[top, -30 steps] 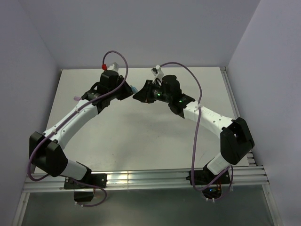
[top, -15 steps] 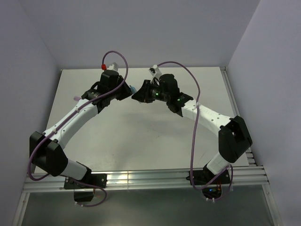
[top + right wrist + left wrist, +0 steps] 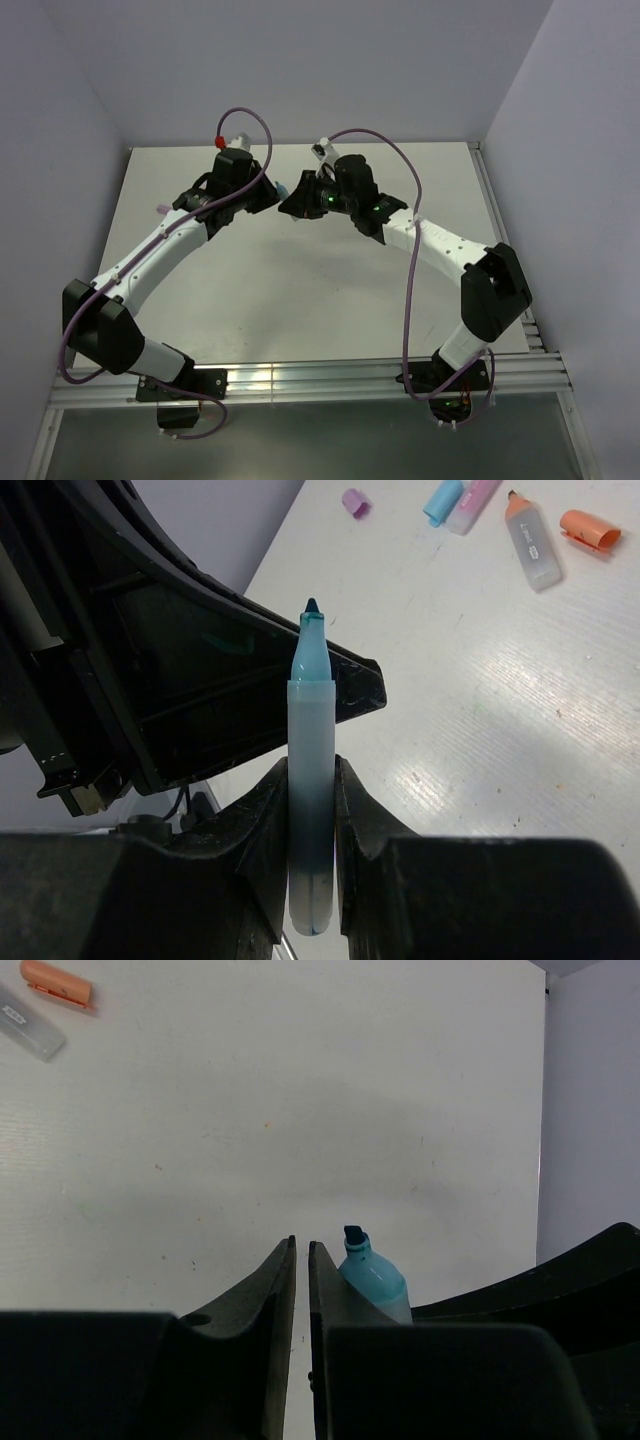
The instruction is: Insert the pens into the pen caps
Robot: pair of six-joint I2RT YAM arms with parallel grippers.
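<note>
While right gripper (image 3: 312, 770) clamps the blue pen (image 3: 311, 710), nib bare, near the middle of the table's (image 3: 300, 290) far edge, left gripper (image 3: 302, 1250) sits alongside, fingers nearly touching, nothing seen between. Blue cap (image 3: 442, 500), pink pen (image 3: 470, 505), pink cap (image 3: 354, 501), orange pen (image 3: 530, 545) and orange cap (image 3: 590, 527) lie loose toward the left edge. No pen capped yet; all three remain.
</note>
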